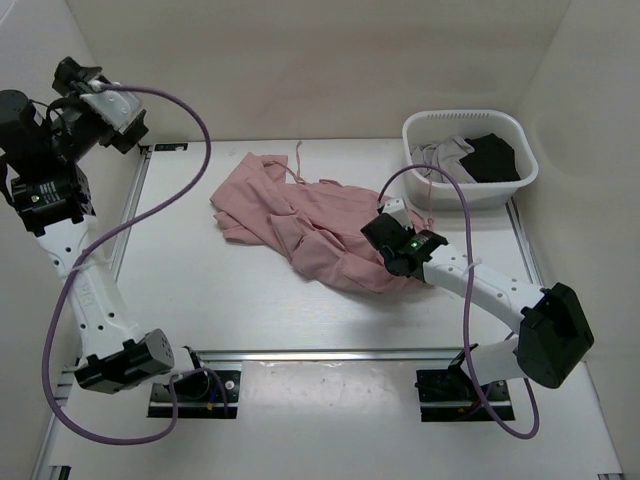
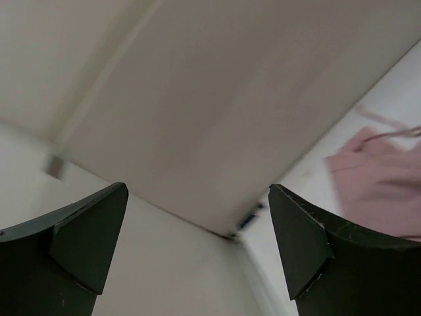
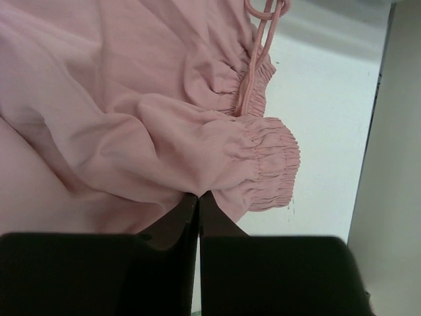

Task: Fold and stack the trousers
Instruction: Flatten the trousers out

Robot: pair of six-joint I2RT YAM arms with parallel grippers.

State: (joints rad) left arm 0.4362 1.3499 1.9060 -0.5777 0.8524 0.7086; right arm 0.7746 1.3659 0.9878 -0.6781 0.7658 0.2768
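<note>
The dusty-pink trousers (image 1: pixel 300 215) lie crumpled in the middle of the table, with a thin drawstring (image 1: pixel 297 160) trailing toward the back. My right gripper (image 1: pixel 372 232) sits at their right edge; in the right wrist view it (image 3: pixel 198 195) is shut on a fold of the pink fabric (image 3: pixel 131 118) just below the gathered waistband (image 3: pixel 273 164). My left gripper (image 1: pixel 135 135) is raised high at the far left, away from the trousers. In the left wrist view it (image 2: pixel 197 243) is open and empty, with a bit of the trousers (image 2: pixel 381 184) at the right edge.
A white basket (image 1: pixel 470 190) at the back right holds a grey garment (image 1: pixel 445 155) and a black garment (image 1: pixel 492 157). Walls enclose the table at the back and sides. Purple cables loop over both arms.
</note>
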